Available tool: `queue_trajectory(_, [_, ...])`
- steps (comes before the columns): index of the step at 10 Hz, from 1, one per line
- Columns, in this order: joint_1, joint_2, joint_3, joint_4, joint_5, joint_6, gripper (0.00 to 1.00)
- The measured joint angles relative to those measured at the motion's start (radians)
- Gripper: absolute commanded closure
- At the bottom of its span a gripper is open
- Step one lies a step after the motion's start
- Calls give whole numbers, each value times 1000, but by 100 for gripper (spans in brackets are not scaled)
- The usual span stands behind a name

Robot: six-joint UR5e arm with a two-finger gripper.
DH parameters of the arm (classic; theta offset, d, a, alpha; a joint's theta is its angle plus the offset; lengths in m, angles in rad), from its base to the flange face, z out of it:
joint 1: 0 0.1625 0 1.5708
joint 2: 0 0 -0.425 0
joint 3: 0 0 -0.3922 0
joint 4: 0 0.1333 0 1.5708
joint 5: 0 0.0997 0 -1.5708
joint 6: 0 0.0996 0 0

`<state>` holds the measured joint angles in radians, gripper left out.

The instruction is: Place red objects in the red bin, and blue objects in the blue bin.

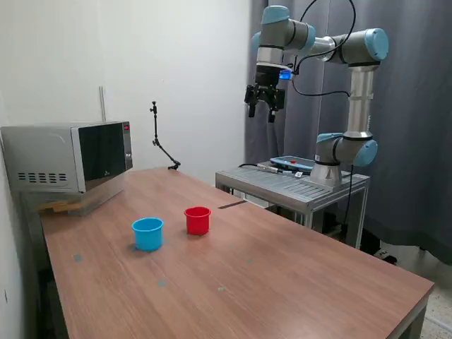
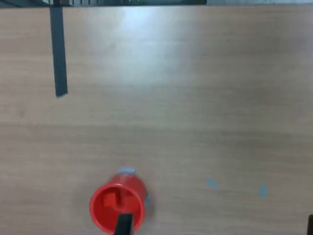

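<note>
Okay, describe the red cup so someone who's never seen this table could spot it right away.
Start at the long wooden table with the microwave at its far corner. Near the table's middle stand two small plastic cups side by side. The red cup is the one on the exterior view's right, slightly narrower than the light blue cup beside it.

The two cups stand side by side on the table, a cube inside one.

Your exterior view stands off a tabletop corner, looking across it; your wrist view looks straight down from high up. Both share the red cup.
</note>
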<state>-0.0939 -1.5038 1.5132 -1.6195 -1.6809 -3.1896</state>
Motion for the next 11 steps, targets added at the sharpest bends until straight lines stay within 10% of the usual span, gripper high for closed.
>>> queue_trajectory(5, [0, -56, 11, 77, 2, -6, 0])
queue_trajectory(11, [0, -55, 13, 87, 111, -37, 0])
